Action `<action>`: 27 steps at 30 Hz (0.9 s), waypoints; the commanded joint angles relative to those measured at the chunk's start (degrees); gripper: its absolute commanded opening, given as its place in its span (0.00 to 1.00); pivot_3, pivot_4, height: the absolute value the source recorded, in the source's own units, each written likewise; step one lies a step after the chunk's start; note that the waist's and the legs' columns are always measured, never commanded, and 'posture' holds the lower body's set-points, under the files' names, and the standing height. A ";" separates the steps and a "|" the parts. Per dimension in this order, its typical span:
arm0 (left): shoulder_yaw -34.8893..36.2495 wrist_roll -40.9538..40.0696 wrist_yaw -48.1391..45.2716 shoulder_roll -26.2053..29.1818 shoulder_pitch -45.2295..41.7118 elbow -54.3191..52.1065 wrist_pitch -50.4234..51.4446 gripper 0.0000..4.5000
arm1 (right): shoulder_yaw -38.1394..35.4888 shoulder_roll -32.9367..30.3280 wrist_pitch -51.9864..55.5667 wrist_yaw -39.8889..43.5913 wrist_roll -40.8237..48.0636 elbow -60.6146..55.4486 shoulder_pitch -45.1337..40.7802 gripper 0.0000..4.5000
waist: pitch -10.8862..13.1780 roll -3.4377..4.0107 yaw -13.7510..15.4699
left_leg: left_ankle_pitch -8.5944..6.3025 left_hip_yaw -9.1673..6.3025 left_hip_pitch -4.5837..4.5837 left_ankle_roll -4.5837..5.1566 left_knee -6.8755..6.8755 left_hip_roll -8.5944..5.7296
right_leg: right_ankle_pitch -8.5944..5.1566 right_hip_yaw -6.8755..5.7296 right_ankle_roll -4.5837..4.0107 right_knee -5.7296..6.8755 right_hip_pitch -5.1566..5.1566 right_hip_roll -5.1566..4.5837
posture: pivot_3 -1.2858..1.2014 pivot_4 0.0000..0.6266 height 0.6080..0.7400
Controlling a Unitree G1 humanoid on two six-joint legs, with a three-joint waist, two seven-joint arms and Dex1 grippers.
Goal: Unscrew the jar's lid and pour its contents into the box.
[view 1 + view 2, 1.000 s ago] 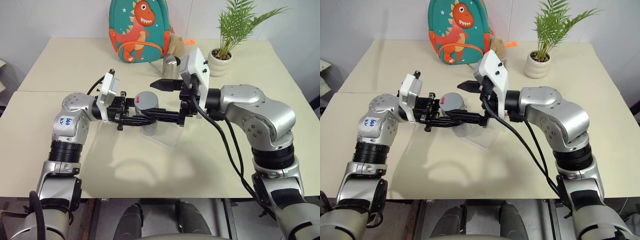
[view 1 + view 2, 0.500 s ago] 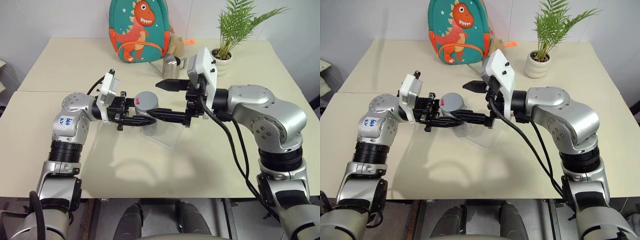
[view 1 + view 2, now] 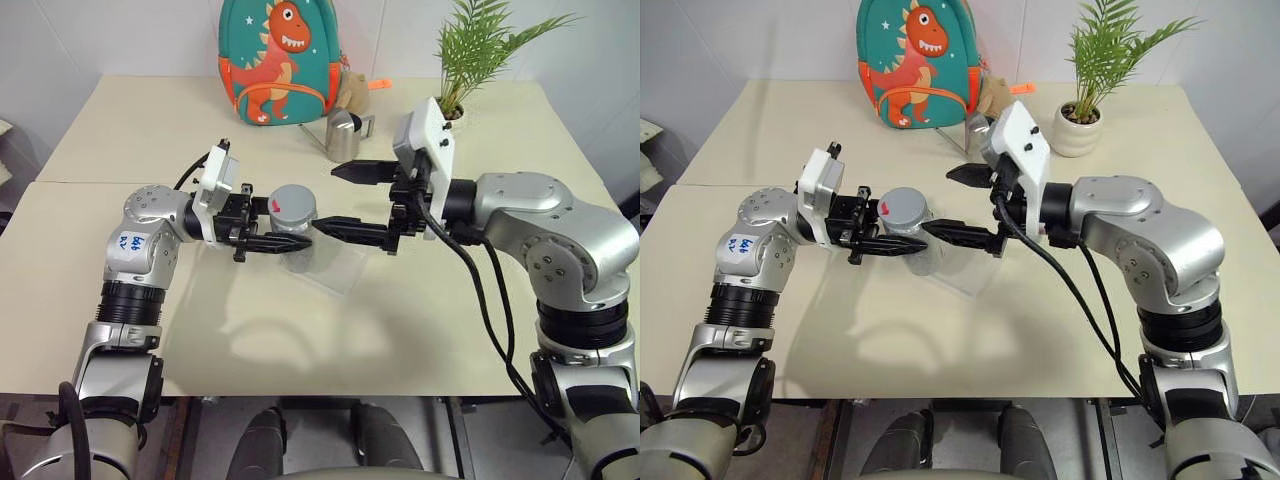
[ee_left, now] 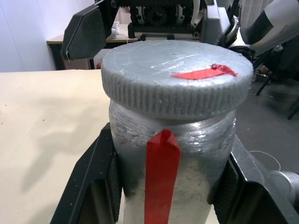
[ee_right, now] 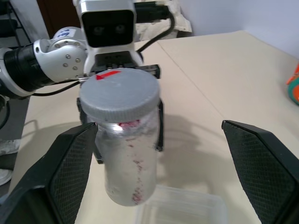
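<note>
Take the box as your landmark: it lies on the table, clear and shallow, and because it is see-through you can barely trace its edges.

Your left gripper is clenched around the jar just below the cap, holding it upright above the box's left side. That looks deliberate: the body is pinned so it cannot spin while the cap is turned, and whatever comes out should drop straight into the box.

Your right gripper hangs above the box too, just right of the jar, its fingers spread wide with nothing in them, facing the jar at lid height. It touches nothing.

The lid is still fully on the jar, a strip of red tape across its top, so I judge the unscrewing not yet done.

You cannot make out the contents: the jar's wall is cloudy, and in the right wrist view only reddish specks show through it. The left fingers hide part of the jar's side.
</note>
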 commanded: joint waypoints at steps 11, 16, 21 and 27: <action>0.29 -0.15 -0.20 -0.23 -0.29 -1.20 -1.04 0.44 | -3.17 5.03 3.03 -5.37 6.25 -1.84 -4.38 0.99 | 0.00 0.00 -0.02 | 0.00 0.00 0.01 0.00 0.00 0.02 | 0.00 0.00 -0.01 0.03 0.00 0.01 | 0.52 0.24 1.00; 0.22 0.02 -0.28 -0.40 -0.57 -0.64 -1.48 0.44 | -0.81 9.25 2.25 -6.74 5.39 -0.34 -5.67 0.99 | 0.00 0.00 -0.05 | 0.00 0.00 0.00 0.00 0.00 0.01 | 0.00 0.00 -0.01 0.02 0.00 0.00 | 0.52 0.24 1.00; 0.28 0.12 -0.10 -0.51 -0.66 -0.55 -1.78 0.44 | 2.03 11.54 1.22 -6.98 3.32 0.59 -5.66 0.99 | 0.00 0.00 -0.03 | 0.00 0.00 -0.01 0.00 -0.01 0.02 | 0.00 0.00 -0.01 0.05 -0.02 0.01 | 0.52 0.24 1.00; 0.44 -0.07 0.25 -0.44 -0.03 -1.26 -1.66 0.44 | 3.84 11.42 0.77 -6.14 2.07 0.58 -5.41 0.99 | 0.00 0.00 -0.03 | 0.00 0.00 -0.01 0.00 -0.01 0.02 | -0.01 0.00 -0.01 0.04 -0.02 0.01 | 0.52 0.24 1.00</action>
